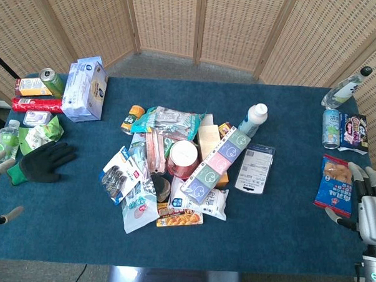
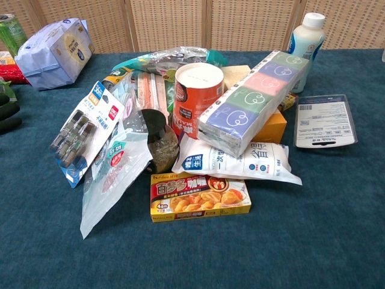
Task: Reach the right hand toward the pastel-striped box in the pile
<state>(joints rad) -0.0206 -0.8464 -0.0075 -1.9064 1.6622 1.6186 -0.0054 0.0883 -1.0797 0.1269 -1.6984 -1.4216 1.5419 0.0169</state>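
Observation:
The pastel-striped box lies slantwise on top of the pile in the middle of the blue table, with purple, pink and green panels; the chest view shows this long box propped over a white bag. My right hand rests at the table's right edge, fingers spread and holding nothing, far right of the box. My left hand is beside a black glove on the table at the far left. Only the dark fingertips of the glove show in the chest view.
Around the box lie a red-and-white tub, a yellow curry box, a battery pack, a white bottle and a flat dark package. A blue snack bag sits beside my right hand. Cans, bottles and packets line both table ends.

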